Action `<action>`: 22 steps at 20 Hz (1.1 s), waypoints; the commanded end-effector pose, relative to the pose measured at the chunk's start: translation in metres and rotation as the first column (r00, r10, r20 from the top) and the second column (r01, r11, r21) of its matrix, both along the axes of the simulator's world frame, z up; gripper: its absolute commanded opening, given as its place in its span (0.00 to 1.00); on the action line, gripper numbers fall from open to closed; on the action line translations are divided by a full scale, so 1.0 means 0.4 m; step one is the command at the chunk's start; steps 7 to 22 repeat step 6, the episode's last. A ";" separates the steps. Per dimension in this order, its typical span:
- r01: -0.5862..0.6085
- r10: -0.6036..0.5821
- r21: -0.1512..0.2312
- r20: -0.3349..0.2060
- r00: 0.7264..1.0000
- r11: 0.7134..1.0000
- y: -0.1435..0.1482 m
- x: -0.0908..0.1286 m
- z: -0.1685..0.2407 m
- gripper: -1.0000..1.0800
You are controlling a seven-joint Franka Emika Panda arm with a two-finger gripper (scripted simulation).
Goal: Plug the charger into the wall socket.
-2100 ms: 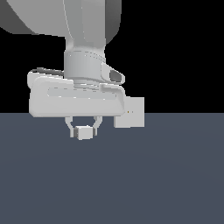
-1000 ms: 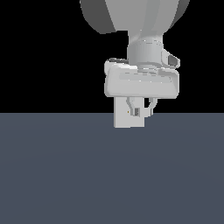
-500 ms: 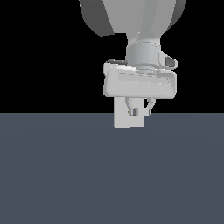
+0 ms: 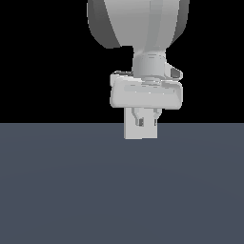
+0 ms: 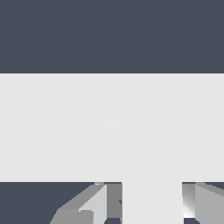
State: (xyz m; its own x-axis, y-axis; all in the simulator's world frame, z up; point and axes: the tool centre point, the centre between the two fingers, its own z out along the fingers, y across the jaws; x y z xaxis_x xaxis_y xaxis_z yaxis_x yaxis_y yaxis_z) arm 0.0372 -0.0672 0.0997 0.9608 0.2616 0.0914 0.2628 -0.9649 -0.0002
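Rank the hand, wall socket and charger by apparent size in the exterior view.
1. hand, largest.
2. wall socket, partly hidden behind the hand.
3. charger, smallest, though there it blends into the socket and is hard to outline.

A flat, dark slate-blue floor fills the lower half of the exterior view, plain and unmarked from edge to edge. Above the floor, along a straight level horizon, stands a solid black backdrop, without texture or detail. In the wrist view the same slate-blue floor shows as a broad even band, and again in small dark patches elsewhere in the frame. The floor's surface carries no visible seams, shadows or markings in either view.
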 end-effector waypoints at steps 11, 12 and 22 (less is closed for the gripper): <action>0.000 0.000 0.000 0.000 1.000 1.000 0.005 0.023 0.001 0.00; 0.000 0.000 0.000 0.000 1.000 1.000 0.005 0.023 0.001 0.00; 0.000 0.000 0.000 0.000 1.000 1.000 0.005 0.023 0.001 0.00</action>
